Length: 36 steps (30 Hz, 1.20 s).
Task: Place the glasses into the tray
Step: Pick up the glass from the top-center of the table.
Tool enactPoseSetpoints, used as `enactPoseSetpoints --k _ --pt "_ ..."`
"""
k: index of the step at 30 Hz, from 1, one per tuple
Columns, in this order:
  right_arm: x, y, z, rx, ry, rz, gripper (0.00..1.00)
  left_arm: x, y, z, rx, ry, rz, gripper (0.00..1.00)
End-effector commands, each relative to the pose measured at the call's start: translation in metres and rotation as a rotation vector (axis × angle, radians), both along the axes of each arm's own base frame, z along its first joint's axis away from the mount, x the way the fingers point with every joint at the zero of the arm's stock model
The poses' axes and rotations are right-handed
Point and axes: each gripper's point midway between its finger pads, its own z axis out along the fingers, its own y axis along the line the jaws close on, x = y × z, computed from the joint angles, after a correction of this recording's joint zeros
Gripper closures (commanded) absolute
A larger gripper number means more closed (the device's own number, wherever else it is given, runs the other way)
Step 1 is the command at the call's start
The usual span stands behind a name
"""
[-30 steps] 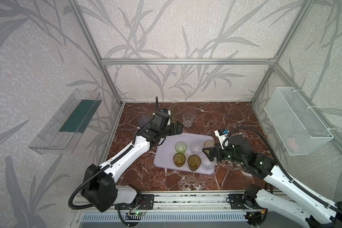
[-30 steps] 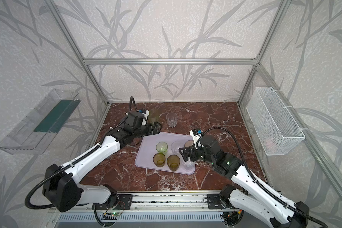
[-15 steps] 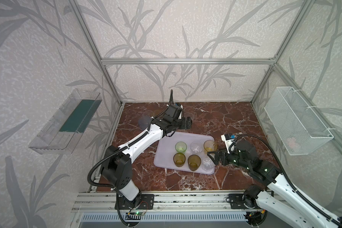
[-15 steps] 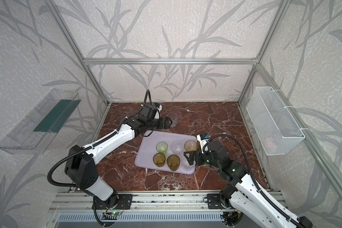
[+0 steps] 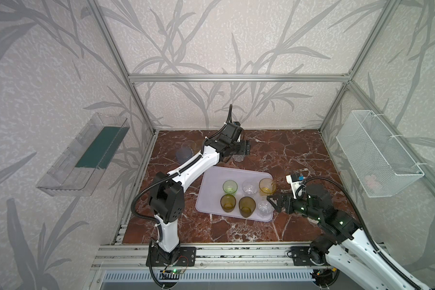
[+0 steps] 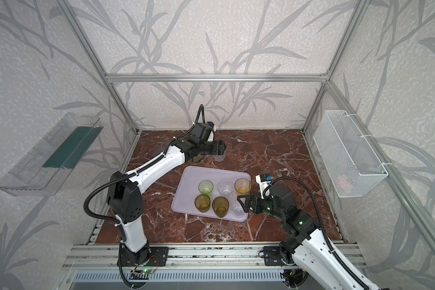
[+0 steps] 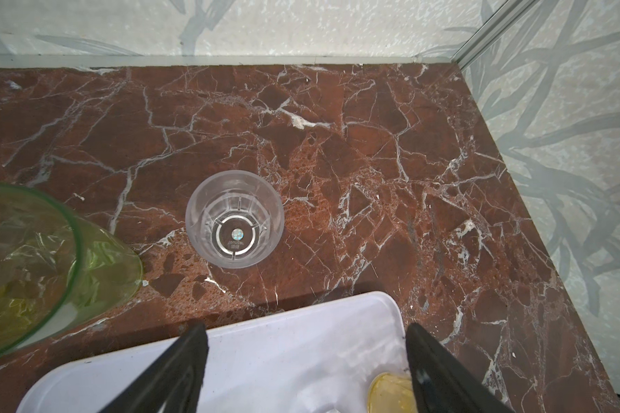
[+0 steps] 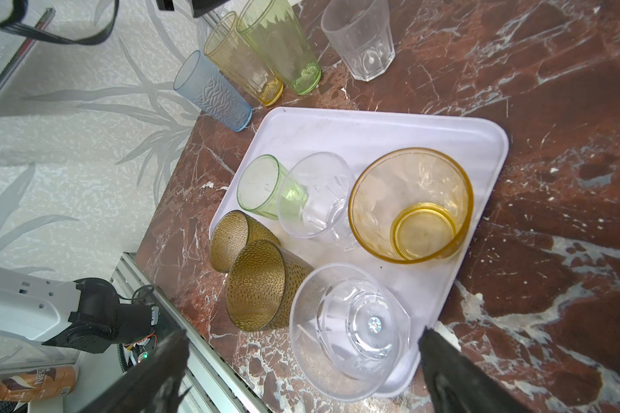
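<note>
The lavender tray (image 5: 211, 180) (image 8: 373, 125) lies mid-table and holds several of the glasses: green (image 5: 229, 187), clear (image 5: 249, 187), yellow (image 5: 266, 187), two amber (image 5: 228, 203) (image 5: 247, 206) and another clear one (image 5: 264, 208). A short clear glass (image 5: 237, 157) (image 7: 234, 219) stands on the marble behind the tray. My left gripper (image 5: 246, 149) (image 7: 305, 336) hovers open by it, the glass ahead of the jaws. Tall grey-blue (image 8: 212, 91), yellow (image 8: 242, 59) and pale-green (image 8: 280, 46) glasses stand at the back left. At the tray's right corner my right gripper (image 5: 274, 200) (image 8: 303, 343) is open, holding nothing.
A clear plastic shelf (image 5: 86, 155) hangs on the left wall and a white wire basket (image 5: 377, 153) on the right wall. Aluminium posts mark the back corners. A metal rail (image 5: 236, 253) runs along the table's front edge.
My left arm has swung from the back-left glasses rightward to the short clear glass, its jaws narrowing slightly. The right gripper has sunk a little, still beside the tray's clear glass.
</note>
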Motion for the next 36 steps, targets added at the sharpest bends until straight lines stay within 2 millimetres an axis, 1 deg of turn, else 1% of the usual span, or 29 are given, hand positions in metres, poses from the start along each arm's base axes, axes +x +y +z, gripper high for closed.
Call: enactPoseSetpoints --k 1,5,16,23,26,30,33,36 --pt "0.0 0.001 0.002 0.034 -0.003 -0.001 0.01 0.003 0.003 -0.007 0.101 0.003 -0.011 0.16" --pt "-0.001 -0.001 -0.003 0.042 0.003 -0.013 0.01 0.013 0.003 -0.013 0.155 0.002 -0.005 0.16" --pt "-0.004 -0.003 -0.015 0.055 0.018 -0.024 0.01 0.034 -0.006 -0.024 0.207 -0.004 -0.002 0.18" --pt "-0.005 -0.004 -0.015 0.054 0.02 -0.027 0.01 0.041 -0.012 -0.038 0.227 0.009 -0.013 0.23" --pt "-0.005 -0.006 -0.017 0.048 0.02 -0.035 0.01 0.045 -0.015 -0.045 0.235 0.014 -0.023 0.28" --pt "-0.006 -0.006 -0.017 0.05 0.02 -0.033 0.01 0.049 -0.019 -0.056 0.251 0.033 -0.032 0.3" --pt "-0.006 -0.007 -0.018 0.047 0.02 -0.036 0.01 0.051 -0.022 -0.063 0.256 0.055 -0.038 0.36" --pt "-0.007 -0.007 -0.018 0.047 0.022 -0.037 0.01 0.052 -0.025 -0.07 0.254 0.069 -0.041 0.36"
